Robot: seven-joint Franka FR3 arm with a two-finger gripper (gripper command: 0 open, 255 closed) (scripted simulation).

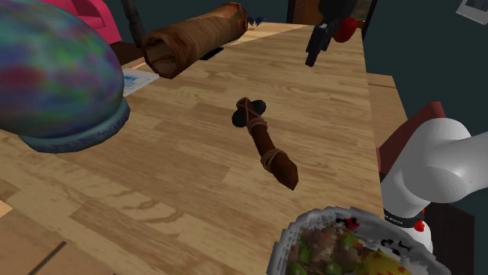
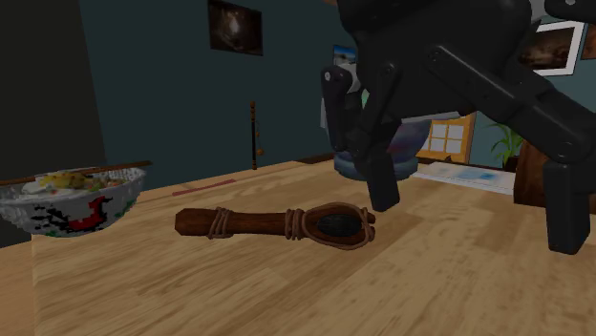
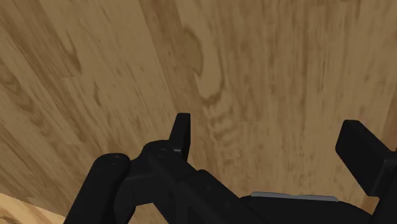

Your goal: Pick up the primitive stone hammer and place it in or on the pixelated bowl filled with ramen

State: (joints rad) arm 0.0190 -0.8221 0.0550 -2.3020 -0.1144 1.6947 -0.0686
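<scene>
Shoulder view: ramen bowl (image 1: 336, 211) nearest, beside stand. Beyond it, stone hammer (image 1: 266, 144) lies flat on worktop (image 1: 156, 180); long axis runs handle-end toward bowl, dark head away. Farther still, gripper (image 1: 317, 48) hovers past head, toward view's right. I read fingers spread wide, holding nothing, bare wood beneath. I judge approach must travel toward stand. No legible writing.
</scene>
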